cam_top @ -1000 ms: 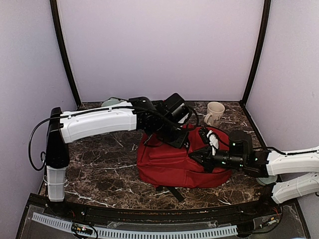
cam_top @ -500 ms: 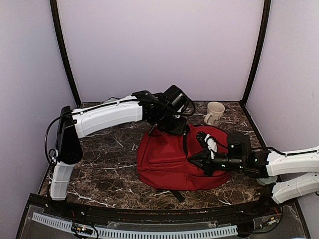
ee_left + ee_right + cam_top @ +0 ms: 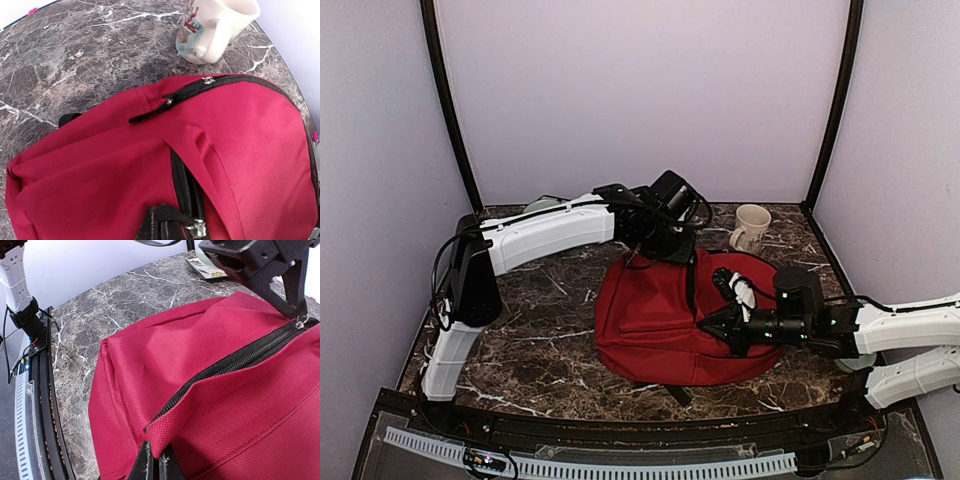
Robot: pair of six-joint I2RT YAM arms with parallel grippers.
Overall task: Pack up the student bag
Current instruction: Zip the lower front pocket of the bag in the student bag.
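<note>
The student bag (image 3: 650, 315), a red backpack, lies flat on the marble table (image 3: 530, 310) about mid-table, between the two arms, with one end toward the back wall. The right gripper (image 3: 152, 454) reaches in low from the right and is clamped on the bag. Its two fingers are pressed together on the corner of a red fabric flap at the near end of the main zip (image 3: 235, 359). From that pinch the dark zip runs up and away across the bag to a metal zipper pull (image 3: 301, 319). The left gripper (image 3: 295, 310) comes down on the bag's far end, its fingers drawn together to a single point right at that pull. It appears to nip the pull, though the contact is small in the view.

The left arm (image 3: 545, 235) spans the back left of the table. Its wrist hangs over the bag's far edge and hides that part from the top camera. A long zip (image 3: 200, 87) curves around the bag's edge on the side nearest a white mug (image 3: 752, 227). The mug stands upright on the table just beyond the bag's far right corner, apart from it, with its handle turned toward the bag. A black strap (image 3: 667, 387) sticks out from under the bag's near edge. A pale round thing (image 3: 542, 206) sits at the back, mostly hidden behind the left arm
</note>
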